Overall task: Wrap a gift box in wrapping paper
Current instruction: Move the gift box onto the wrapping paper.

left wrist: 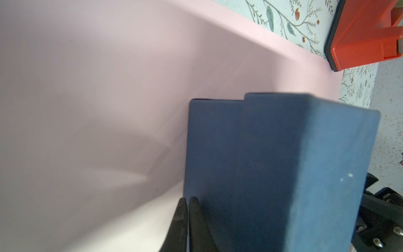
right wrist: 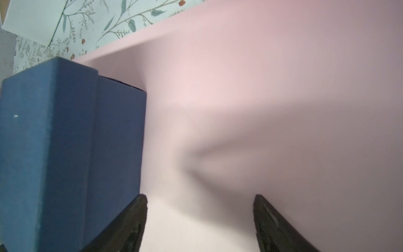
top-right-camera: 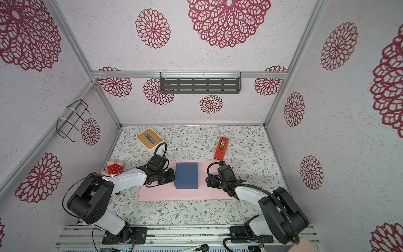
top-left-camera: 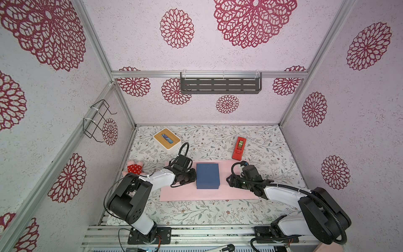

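In both top views, lower centre: matte navy gift box (top-left-camera: 207, 175) (top-right-camera: 186, 175), lidded, nearly cubic, on flat pale pink wrapping paper (top-left-camera: 209, 194). Left wrist: left gripper (left wrist: 187, 199) clenched, just beside box. Right wrist: right gripper (right wrist: 200, 196) spread wide over paper.

Bright light. Top views bowed at edges. Wrist views blurred, soft shadows on wrapping paper (right wrist: 283, 141).

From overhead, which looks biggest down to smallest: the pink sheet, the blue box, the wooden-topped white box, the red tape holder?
In a top view:
1. wrapping paper, by far.
2. gift box.
3. white box.
4. red tape holder.
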You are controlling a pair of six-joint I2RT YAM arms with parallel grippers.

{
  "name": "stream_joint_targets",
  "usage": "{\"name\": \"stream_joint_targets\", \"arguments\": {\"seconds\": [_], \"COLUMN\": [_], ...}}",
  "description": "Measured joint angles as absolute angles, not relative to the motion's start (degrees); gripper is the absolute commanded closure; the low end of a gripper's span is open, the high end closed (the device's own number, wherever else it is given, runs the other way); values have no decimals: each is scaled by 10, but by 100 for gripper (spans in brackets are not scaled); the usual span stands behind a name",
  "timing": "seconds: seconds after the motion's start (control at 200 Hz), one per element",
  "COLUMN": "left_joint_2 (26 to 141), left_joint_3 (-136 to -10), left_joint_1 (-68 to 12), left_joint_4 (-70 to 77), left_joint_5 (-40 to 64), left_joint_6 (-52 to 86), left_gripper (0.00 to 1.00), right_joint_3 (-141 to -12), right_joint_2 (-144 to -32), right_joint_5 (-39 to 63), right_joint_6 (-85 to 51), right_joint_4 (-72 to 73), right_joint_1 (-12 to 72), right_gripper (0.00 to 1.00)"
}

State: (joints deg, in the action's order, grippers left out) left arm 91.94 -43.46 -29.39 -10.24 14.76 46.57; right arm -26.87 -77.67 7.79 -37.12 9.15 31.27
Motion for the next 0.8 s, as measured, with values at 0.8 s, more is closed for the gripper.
{"name": "stream_joint_targets", "arguments": {"seconds": [0.8], "left_joint_2": [905], "left_joint_3": [-420], "left_joint_1": [-305], "left_joint_4": [-116], "left_joint_5": [156], "left_joint_6": [474], "left_gripper": [91], "right_joint_3": [-272], "right_joint_2": [-780], "right_joint_5": [78], "right_joint_6": [-371], "right_joint_4": [92], "right_joint_1": [313], "right_gripper": [22]}}
